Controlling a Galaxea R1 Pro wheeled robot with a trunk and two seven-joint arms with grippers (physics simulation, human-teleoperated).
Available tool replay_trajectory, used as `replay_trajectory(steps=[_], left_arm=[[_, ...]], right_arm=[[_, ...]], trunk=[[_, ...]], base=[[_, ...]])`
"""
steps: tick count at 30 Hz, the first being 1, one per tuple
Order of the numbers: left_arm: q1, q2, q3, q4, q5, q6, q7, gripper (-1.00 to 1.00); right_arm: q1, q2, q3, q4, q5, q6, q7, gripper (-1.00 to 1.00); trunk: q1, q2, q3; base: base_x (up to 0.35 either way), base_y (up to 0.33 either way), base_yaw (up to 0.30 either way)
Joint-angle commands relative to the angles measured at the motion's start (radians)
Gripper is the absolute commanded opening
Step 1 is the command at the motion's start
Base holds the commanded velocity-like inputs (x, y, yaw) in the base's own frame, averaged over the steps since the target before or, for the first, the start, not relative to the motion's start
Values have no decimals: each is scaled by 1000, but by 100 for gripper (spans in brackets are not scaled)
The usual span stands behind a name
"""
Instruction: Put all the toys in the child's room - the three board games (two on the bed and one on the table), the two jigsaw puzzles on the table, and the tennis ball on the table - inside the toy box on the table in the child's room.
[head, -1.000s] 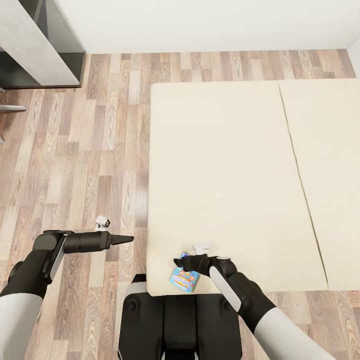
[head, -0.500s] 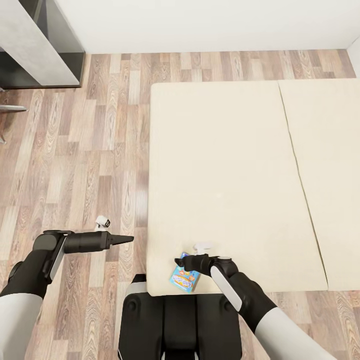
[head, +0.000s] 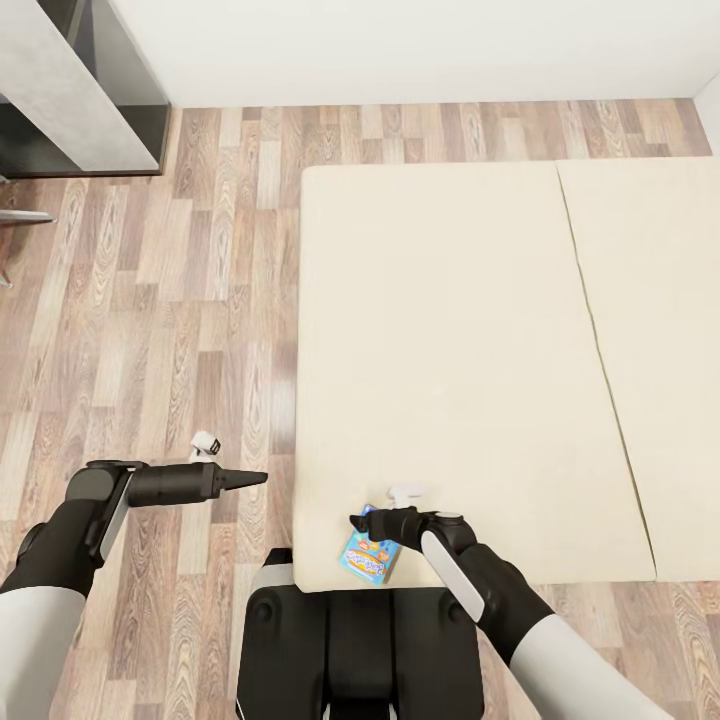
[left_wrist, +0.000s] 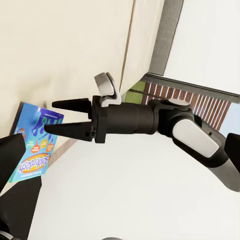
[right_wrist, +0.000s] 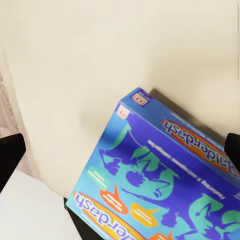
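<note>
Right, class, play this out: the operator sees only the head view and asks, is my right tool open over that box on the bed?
Observer: Yes. The left wrist view catches the right tool from the side, its two fingers apart with nothing gripped between them, just over the board game.
Operator: Which game is it? I just see a small blue box.
Observer: The right wrist view looks straight down on the lid. It is blue with teal figures and has orange banners reading Balderdash.
</note>
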Motion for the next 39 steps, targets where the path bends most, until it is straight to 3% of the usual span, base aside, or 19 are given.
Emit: replay_trajectory(steps=[1,12,28,30,39], left_arm=[[0,0,0,-1,-4,11,-5,100],[0,-1,-1,-1,-4,11,-5,100],[0,0,0,-1,-4,10,-5,100],[0,1,0,-1,-4,10,-5,100],[0,1,-1,1,-4,10,-5,100]], right_arm=[[0,-1,0,-1,-1,4,0,100],[0,-8,-2,-13,-2,4,2,100],[-3,-13,-4,-122,-3,40,1,100],[-3,-22,-4,-140,-4,52,1,100],[-2,-111,-2,-219,-19,75,2,100]], trunk=[[1,-2,-1],[1,-2,-1],[1,-2,-1],[1,-2,-1],[1,-2,-1]], base=[[0,0,0],[0,0,0],[0,0,0],[0,0,0],[0,0,0]])
